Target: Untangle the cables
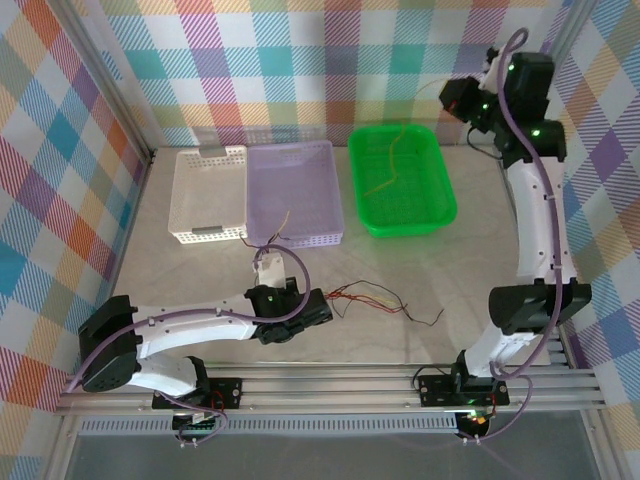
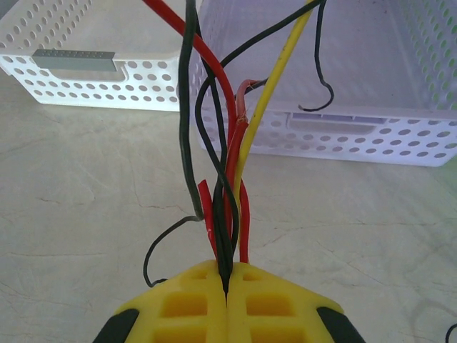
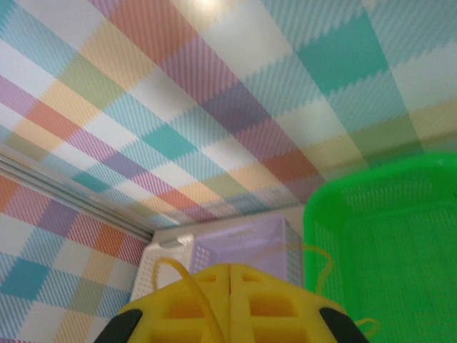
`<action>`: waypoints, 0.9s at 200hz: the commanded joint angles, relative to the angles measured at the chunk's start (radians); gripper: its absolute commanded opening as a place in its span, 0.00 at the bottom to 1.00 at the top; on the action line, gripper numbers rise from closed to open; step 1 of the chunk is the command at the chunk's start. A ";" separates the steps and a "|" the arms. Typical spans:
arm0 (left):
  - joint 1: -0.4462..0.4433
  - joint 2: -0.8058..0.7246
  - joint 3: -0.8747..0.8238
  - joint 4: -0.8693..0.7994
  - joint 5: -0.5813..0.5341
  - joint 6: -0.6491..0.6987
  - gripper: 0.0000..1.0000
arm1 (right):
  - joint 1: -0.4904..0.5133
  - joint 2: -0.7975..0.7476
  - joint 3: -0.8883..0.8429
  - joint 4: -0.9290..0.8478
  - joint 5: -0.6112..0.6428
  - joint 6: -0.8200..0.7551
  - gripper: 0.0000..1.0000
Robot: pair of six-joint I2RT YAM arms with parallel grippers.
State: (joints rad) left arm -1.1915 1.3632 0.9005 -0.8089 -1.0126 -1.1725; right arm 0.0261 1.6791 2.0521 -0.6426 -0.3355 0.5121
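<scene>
cables [image 1: 378, 297] are lying in a red, black and yellow tangle on the table [image 1: 190, 275] at its near middle, with their left ends being pinched between the closed jaws of the left gripper [image 1: 326, 306], near the white basket [image 1: 205, 195] and lilac basket [image 1: 300, 180]. further right, an orange-yellow wire [image 1: 385, 175] is hanging from the right gripper over the green basket [image 1: 440, 195]. at the far right the right gripper [image 3: 230, 275] is hovering with its jaws pressed together, a yellow strand [image 3: 196, 300] crossing one finger.

- Your top view looks down on the lilac perforated plastic basket [image 1: 310, 238].
- Left wrist faces it closely, low.
- Right wrist sees it farther off, tilted upward.
</scene>
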 commanded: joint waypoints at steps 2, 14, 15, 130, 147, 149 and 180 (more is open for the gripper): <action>-0.022 0.002 0.029 -0.018 -0.041 -0.020 0.00 | 0.005 0.008 -0.144 0.112 0.028 -0.008 0.00; -0.030 0.000 0.037 -0.021 -0.041 -0.020 0.00 | 0.009 0.033 -0.170 0.118 0.021 -0.011 0.00; -0.031 0.000 0.037 -0.021 -0.041 -0.021 0.00 | 0.010 0.035 -0.172 0.118 0.020 -0.012 0.00; -0.146 0.024 0.145 -0.076 -0.115 -0.028 0.00 | 0.121 0.256 -0.218 -0.003 0.157 -0.121 0.00; -0.153 0.021 0.146 -0.081 -0.116 -0.028 0.00 | 0.127 0.288 -0.200 -0.034 0.161 -0.125 0.04; -0.153 0.020 0.146 -0.081 -0.116 -0.029 0.00 | 0.128 0.294 -0.195 -0.041 0.161 -0.127 0.05; -0.160 0.015 0.144 -0.086 -0.116 -0.035 0.00 | 0.143 0.353 -0.142 -0.106 0.203 -0.151 0.16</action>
State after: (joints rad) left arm -1.3342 1.3808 1.0187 -0.8589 -1.0863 -1.1896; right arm 0.1581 1.9976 1.8523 -0.6788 -0.1795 0.4000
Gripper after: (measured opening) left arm 0.042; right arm 0.120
